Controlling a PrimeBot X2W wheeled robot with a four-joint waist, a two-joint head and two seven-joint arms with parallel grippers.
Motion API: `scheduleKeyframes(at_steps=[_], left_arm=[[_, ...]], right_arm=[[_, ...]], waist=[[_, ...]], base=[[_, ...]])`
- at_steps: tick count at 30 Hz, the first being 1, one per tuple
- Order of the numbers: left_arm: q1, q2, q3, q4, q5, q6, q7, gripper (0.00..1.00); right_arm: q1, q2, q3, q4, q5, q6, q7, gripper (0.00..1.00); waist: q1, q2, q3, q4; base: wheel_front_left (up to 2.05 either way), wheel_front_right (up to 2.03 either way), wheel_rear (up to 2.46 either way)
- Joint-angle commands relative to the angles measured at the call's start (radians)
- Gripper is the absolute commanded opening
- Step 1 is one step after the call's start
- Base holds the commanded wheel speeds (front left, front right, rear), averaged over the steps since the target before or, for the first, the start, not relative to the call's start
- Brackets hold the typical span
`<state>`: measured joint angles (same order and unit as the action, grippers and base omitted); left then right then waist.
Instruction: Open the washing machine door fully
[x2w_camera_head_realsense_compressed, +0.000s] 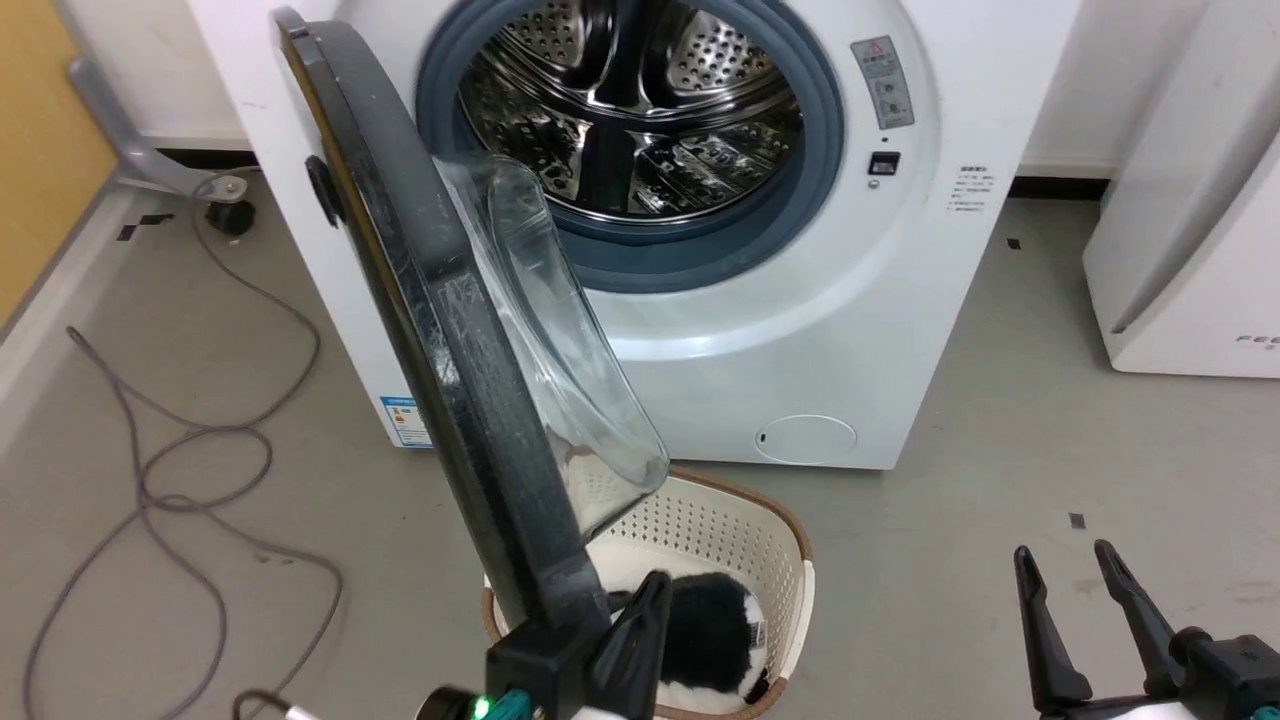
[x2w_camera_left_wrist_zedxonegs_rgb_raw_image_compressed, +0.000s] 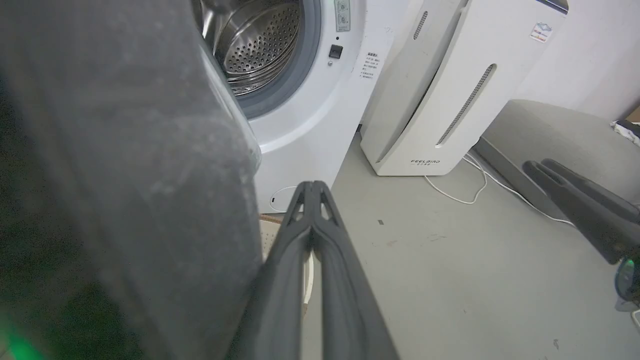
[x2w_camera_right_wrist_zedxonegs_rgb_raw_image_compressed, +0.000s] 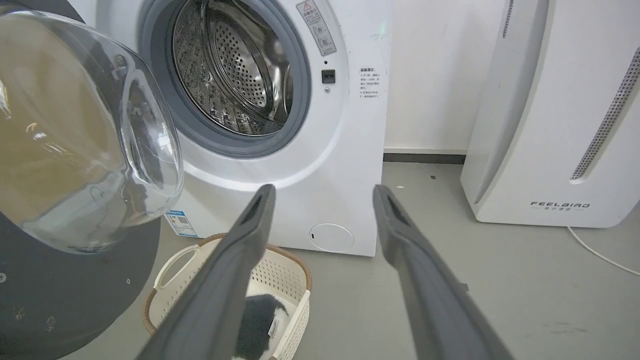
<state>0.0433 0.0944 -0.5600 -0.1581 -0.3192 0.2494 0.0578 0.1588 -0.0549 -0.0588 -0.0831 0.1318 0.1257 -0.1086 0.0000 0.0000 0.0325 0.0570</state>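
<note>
Standing open from the front of the washing machine (x2w_camera_head_realsense_compressed: 800, 330), hinged on the robot's left: the washing machine door (x2w_camera_head_realsense_compressed: 440, 330), about square to that front and edge-on to the head camera. Black rim towards the camera, clear glass bowl (x2w_camera_head_realsense_compressed: 560, 330) bulging to the robot's right. Behind it, fully uncovered, the grey gasket (x2w_camera_head_realsense_compressed: 700, 262) and the perforated steel drum (x2w_camera_head_realsense_compressed: 640, 100). Low on the white front, a blue sticker (x2w_camera_head_realsense_compressed: 405, 420) just left of the door and a round cap (x2w_camera_head_realsense_compressed: 805, 438) to its right.

At the door's lower rim, the left gripper (x2w_camera_head_realsense_compressed: 655, 590): fingers pressed together at the tips with nothing between them, lying on the glass-bowl side of the rim. Close against it by the look of the left wrist view; cannot tell whether actually touching.

At the lower right of the head view, well apart from the door, the right gripper (x2w_camera_head_realsense_compressed: 1062, 552): fingers spread, holding nothing, pointing towards the machine's front.

On the floor (x2w_camera_head_realsense_compressed: 1000, 560) beneath the door's lower edge, just before the machine, a cream perforated basket (x2w_camera_head_realsense_compressed: 770, 515) with a black-and-white furry thing (x2w_camera_head_realsense_compressed: 710, 630) inside. To the robot's left, a grey cable (x2w_camera_head_realsense_compressed: 200, 440) looped over the floor. To the right of the machine, a white appliance (x2w_camera_head_realsense_compressed: 1180, 250) with grey lettering low on its front.
</note>
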Motion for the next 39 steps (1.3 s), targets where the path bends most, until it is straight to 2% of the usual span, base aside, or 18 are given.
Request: scheduleKeyframes(at_steps=[1,10,25,32,39], left_arm=[[0.031,0.015,0.012,-0.021,-0.003,0.017,0.004,0.00],[0.118,0.065,0.040,-0.118,0.014,0.077,0.030,0.00],[0.202,0.130,0.126,-0.272,0.049,0.167,0.033,0.00],[0.213,0.160,0.227,-0.251,0.025,0.197,0.000,0.00],[0.175,0.200,0.387,-0.158,-0.044,0.196,-0.079,0.00]], right_arm=[[0.013,0.005,0.001,-0.003,-0.002,0.005,-0.003,1.00],[0.027,0.005,-0.005,-0.021,-0.010,0.005,0.007,1.00],[0.037,0.005,-0.023,-0.055,-0.016,0.005,0.020,1.00],[0.022,0.005,-0.011,-0.059,-0.017,0.005,0.022,1.00],[0.011,0.005,-0.008,-0.050,-0.015,0.005,0.021,1.00]], waist=[[0.0000,0.0000,-0.005,0.008],[0.0000,0.0000,-0.010,0.063],[0.0000,0.0000,0.004,0.210],[0.0000,0.0000,0.024,0.217],[0.0000,0.0000,0.038,0.195]], base=[[0.00,0.00,0.00],[0.00,0.00,0.00],[0.00,0.00,0.00],[0.00,0.00,0.00],[0.00,0.00,0.00]])
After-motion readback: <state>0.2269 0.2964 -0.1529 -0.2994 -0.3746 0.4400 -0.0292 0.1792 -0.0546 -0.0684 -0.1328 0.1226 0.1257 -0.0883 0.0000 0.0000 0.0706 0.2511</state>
